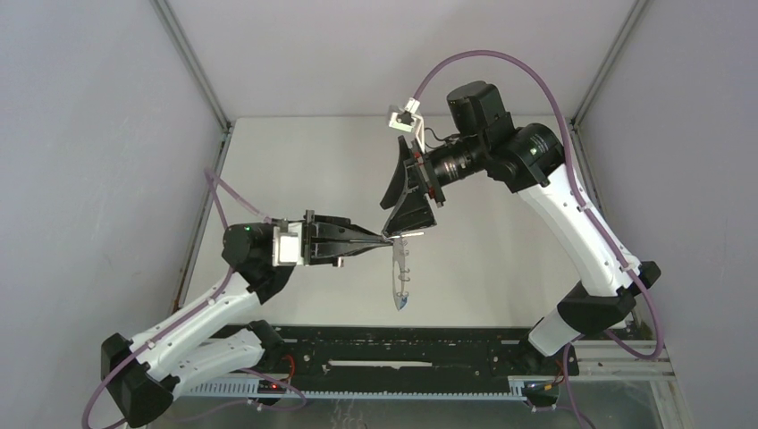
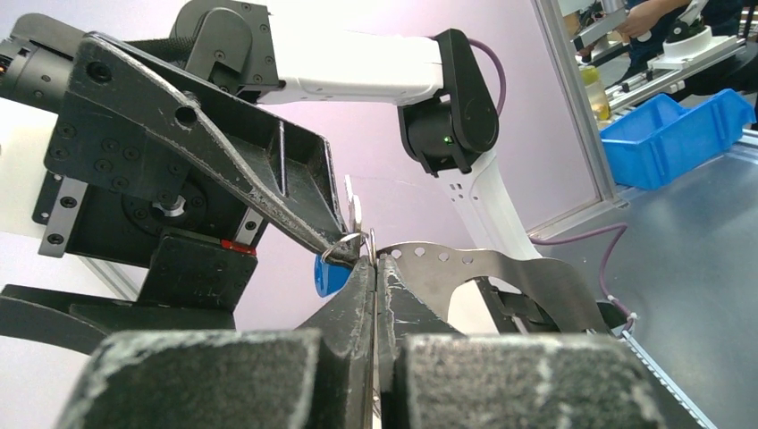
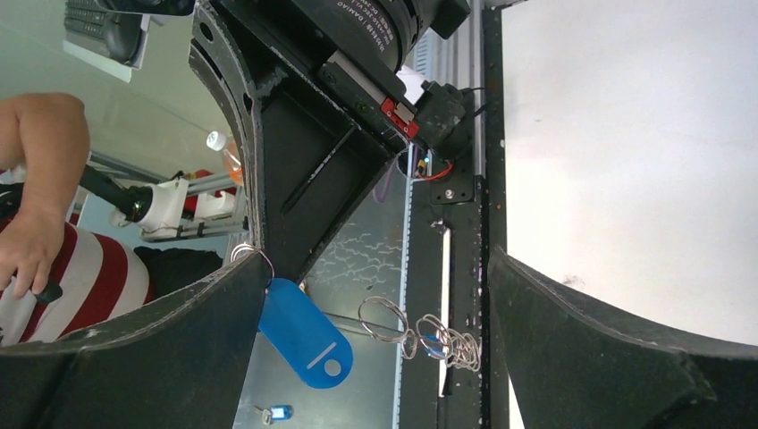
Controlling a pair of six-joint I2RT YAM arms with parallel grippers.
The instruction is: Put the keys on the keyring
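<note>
I hold the keyring [image 1: 400, 273] clamped in the left gripper [image 1: 386, 239], long axis toward 6 o'clock. The right gripper [image 1: 404, 228] stands nearer at 12 o'clock, fingers apart, a key [image 3: 304, 344] dangling beside one fingertip.

The grey keyring [image 1: 400, 275] hangs edge-on in the air. A blue-tagged key [image 3: 304, 335] dangles at its 12 o'clock end. A second key [image 3: 277, 413] lies flat.

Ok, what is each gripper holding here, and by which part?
The left gripper, shut, pinches the keyring by its rim; the rest sticks out unsupported. The right gripper is open, clamping nothing; the blue key tag sits beside one finger.
</note>
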